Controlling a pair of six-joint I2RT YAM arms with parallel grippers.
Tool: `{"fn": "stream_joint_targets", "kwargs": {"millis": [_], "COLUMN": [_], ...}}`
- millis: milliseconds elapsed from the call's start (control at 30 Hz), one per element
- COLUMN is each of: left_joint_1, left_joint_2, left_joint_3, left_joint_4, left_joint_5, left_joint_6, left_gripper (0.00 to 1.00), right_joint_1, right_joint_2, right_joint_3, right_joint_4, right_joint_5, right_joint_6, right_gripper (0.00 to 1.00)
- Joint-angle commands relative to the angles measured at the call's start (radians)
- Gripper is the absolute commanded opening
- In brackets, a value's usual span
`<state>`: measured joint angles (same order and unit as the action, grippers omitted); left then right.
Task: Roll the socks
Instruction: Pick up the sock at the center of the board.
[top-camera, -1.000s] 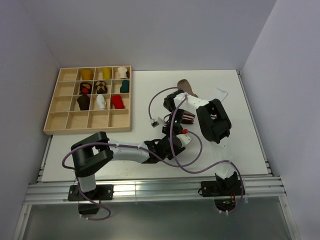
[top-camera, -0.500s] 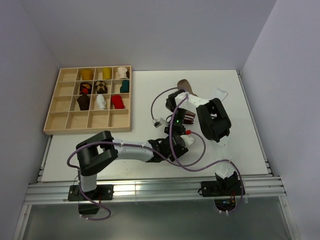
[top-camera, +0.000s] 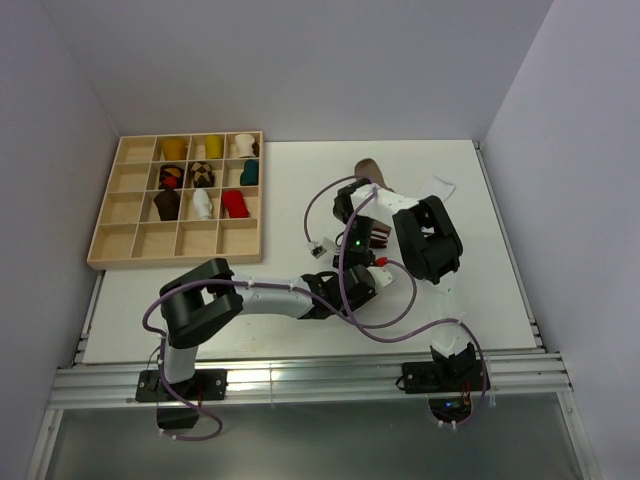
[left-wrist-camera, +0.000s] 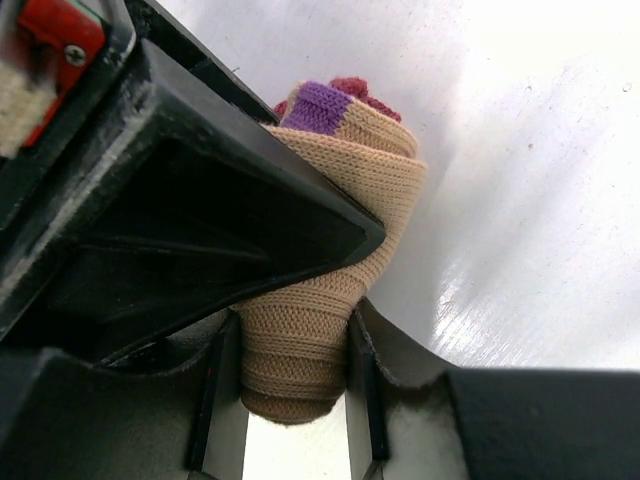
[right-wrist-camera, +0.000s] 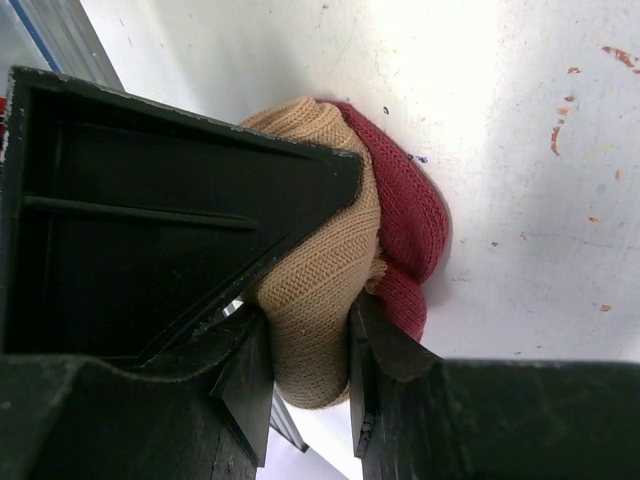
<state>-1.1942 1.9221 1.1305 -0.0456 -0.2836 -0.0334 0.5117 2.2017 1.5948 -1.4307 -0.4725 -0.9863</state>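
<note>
Top external view: table (top-camera: 480, 290), tray (top-camera: 105, 255) well left of the grippers. Wrist views: left gripper (left-wrist-camera: 295, 365) and right gripper (right-wrist-camera: 308, 350) each clamped on a tan sock roll (left-wrist-camera: 340, 230), apparently the same one, its long axis running forward from the jaws; neither gripper nearer.

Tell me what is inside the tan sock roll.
Red knit and a purple patch peek from the roll; anything deeper is hidden by its wraps and the left tool.
</note>
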Motion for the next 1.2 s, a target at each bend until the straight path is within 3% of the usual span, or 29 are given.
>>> {"fn": "stream_joint_targets", "kwargs": {"millis": [0, 67, 267, 400, 567, 700, 1167], "left_joint_1": [0.051, 0.053, 0.061, 0.068, 0.082, 0.096, 0.203], "left_joint_2": [0.126, 0.130, 0.107, 0.092, 0.064, 0.048, -0.133], "left_joint_3": [-0.011, -0.011, -0.044, -0.061, -0.087, -0.094, -0.163], "left_joint_4": [-0.043, -0.045, -0.016, 0.003, 0.038, 0.090, 0.135], "left_joint_5": [0.089, 0.106, 0.113, 0.109, 0.127, 0.135, 0.113], "left_joint_6": [0.003, 0.000, -0.031, -0.052, -0.089, -0.108, -0.217], "left_gripper": [0.01, 0.00, 0.00, 0.00, 0.00, 0.00, 0.00], "right_joint_1": [0.039, 0.039, -0.027, -0.120, -0.223, -0.307, -0.555], "right_joint_2": [0.059, 0.040, -0.088, -0.181, -0.316, -0.368, -0.591], "right_joint_3": [-0.056, -0.059, -0.053, -0.053, -0.093, -0.073, -0.113], "right_joint_4": [0.107, 0.113, 0.161, 0.153, 0.174, 0.075, 0.193], "right_joint_5": [0.008, -0.020, -0.150, -0.196, -0.227, -0.310, -0.341], "right_joint_6": [-0.048, -0.045, 0.004, 0.038, 0.126, 0.058, 0.259], "right_gripper": [0.24, 0.28, 0.55, 0.61, 0.63, 0.64, 0.64]}}
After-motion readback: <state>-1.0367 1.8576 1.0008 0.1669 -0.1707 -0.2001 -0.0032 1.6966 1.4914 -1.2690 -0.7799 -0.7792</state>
